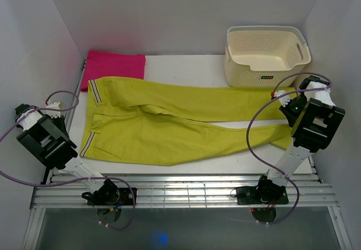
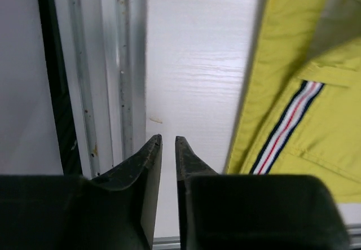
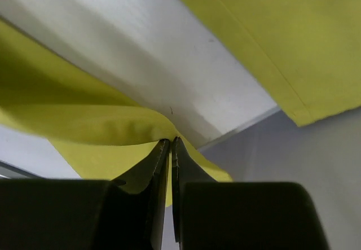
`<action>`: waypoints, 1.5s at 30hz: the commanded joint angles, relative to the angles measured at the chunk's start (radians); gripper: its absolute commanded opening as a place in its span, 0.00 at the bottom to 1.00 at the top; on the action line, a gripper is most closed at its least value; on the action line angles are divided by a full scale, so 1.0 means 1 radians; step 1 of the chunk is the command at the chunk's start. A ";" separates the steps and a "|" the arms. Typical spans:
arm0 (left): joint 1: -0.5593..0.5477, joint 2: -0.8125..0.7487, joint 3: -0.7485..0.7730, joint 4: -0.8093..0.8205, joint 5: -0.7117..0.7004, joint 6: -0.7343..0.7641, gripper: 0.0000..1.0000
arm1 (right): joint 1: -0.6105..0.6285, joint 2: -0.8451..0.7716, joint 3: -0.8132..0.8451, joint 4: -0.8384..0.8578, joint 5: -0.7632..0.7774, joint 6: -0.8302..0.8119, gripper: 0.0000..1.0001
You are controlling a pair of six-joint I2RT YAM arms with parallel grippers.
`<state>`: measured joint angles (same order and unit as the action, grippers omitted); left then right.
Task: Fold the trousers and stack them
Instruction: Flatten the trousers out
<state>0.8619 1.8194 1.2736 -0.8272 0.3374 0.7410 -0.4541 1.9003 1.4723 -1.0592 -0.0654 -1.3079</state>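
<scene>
The lime trousers (image 1: 169, 120) lie flat across the white table (image 1: 186, 66), waistband to the left and both legs running right. In the right wrist view my right gripper (image 3: 171, 140) is shut on a lifted fold of the trousers (image 3: 84, 126) at the near leg's end, and the other leg (image 3: 282, 35) lies flat beyond. My left gripper (image 2: 168, 140) hovers over bare table just left of the waistband's striped edge (image 2: 287, 123). Its jaws stand a narrow gap apart with nothing between them.
A folded magenta-pink cloth (image 1: 115, 64) lies at the back left, touching the waistband corner. A cream perforated basket (image 1: 265, 55) stands at the back right. Metal rails (image 1: 180, 191) run along the near edge and white walls close in both sides.
</scene>
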 commanded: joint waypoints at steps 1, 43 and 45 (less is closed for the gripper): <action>0.003 -0.092 0.050 -0.160 0.201 0.095 0.44 | 0.041 -0.009 0.028 0.075 0.061 0.157 0.08; 0.069 -0.293 -0.062 -0.112 -0.110 0.192 0.00 | 0.158 -0.054 -0.233 0.214 0.377 -0.002 0.13; 0.063 -0.275 -0.071 -0.113 -0.112 0.173 0.00 | 0.184 -0.031 -0.192 0.216 0.345 0.071 0.30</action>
<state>0.9058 1.5452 1.1614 -1.0176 0.2836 0.8906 -0.2928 1.8332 1.2205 -0.9241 0.2253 -1.2636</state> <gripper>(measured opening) 0.009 0.230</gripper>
